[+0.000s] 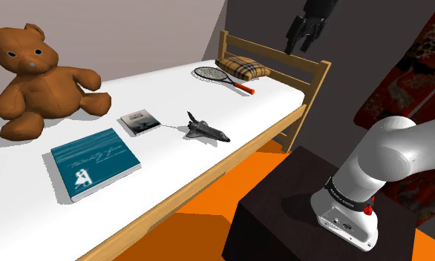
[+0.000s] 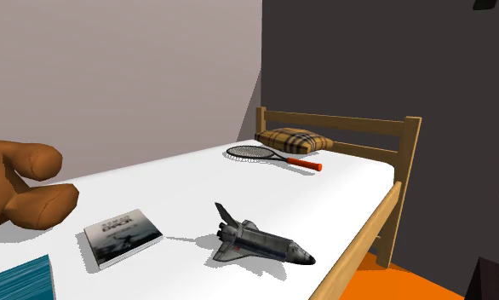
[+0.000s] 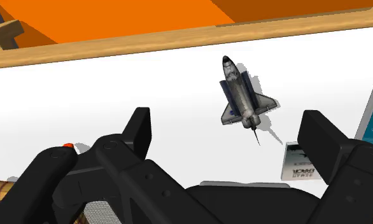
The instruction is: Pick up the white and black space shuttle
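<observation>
- Shoulder view: gripper open, fingers apart, nothing held or touched. It hangs high over far end of bed by headboard, fingers pointing down. Arm rises from stand at view's lower right.
- Same view: shuttle flat on white sheet near bed's side edge, well apart from gripper. Nose twd view's lower right, long axis across bed.
- 2nd ext. view: shuttle on its belly, tail fin up, nose twd view's right & bed edge. Booklet lies to its left.
- Wrist view: gripper wide open, empty. Shuttle seen past fingertips, untouched, nose twd wooden rail.
</observation>
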`<action>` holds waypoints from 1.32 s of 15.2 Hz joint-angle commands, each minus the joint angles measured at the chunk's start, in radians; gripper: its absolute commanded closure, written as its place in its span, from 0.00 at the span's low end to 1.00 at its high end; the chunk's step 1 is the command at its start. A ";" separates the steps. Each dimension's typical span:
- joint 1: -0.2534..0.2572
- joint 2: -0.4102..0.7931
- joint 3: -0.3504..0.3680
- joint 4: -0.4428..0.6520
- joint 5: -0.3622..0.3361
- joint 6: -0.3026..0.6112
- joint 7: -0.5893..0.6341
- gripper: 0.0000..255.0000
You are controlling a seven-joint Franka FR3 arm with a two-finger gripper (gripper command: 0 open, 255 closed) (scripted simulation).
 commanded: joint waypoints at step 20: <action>0.078 0.496 -0.048 -0.151 0.071 0.546 -0.139 0.00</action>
